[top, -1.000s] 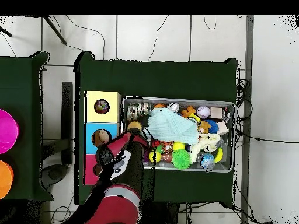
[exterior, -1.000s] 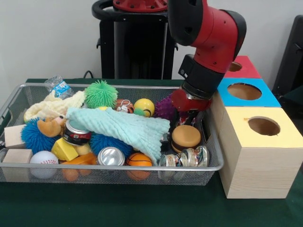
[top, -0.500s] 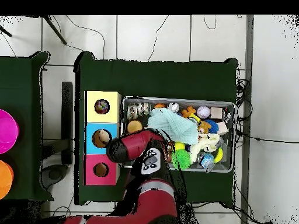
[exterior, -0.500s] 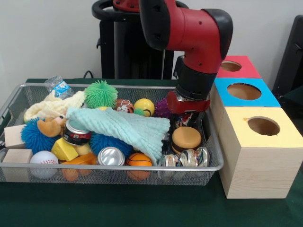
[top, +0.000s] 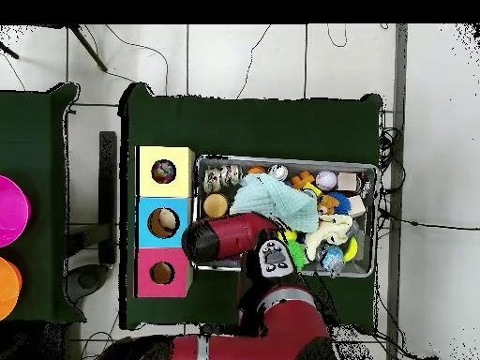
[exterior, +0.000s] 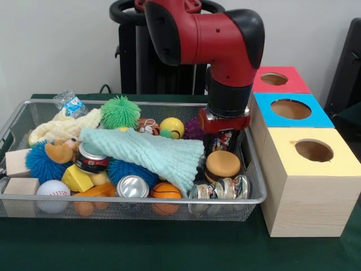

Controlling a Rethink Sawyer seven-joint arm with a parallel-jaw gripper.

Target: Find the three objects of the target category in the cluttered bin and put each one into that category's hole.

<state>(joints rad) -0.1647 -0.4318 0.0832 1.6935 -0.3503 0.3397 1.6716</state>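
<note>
The wire mesh bin [exterior: 141,199] is full of toys; it also shows in the overhead view [top: 367,169]. No polka-dot cloth piece shows in the bin. In the overhead view something small and multicoloured lies inside the yellow-topped box's hole [top: 163,171]; that hole looks dark in the front view [exterior: 314,150]. My gripper [exterior: 223,141] hangs low in the bin's right end, just behind a burger toy [exterior: 222,164] and beside the mint-green cloth [exterior: 148,154]. The arm hides it from above. It holds nothing.
The blue-topped box [exterior: 290,110] and red-topped box [exterior: 279,79] stand behind the yellow one. A cream knitted cloth [exterior: 62,126], spiky balls [exterior: 119,111], cans [exterior: 131,186], crushed cans [exterior: 223,187] and wooden blocks [exterior: 20,186] fill the bin. Pink and orange discs [top: 9,211] lie on a side table.
The arm's upper links have moved left in the front view. The gripper stayed low by the burger toy, shifting slightly.
</note>
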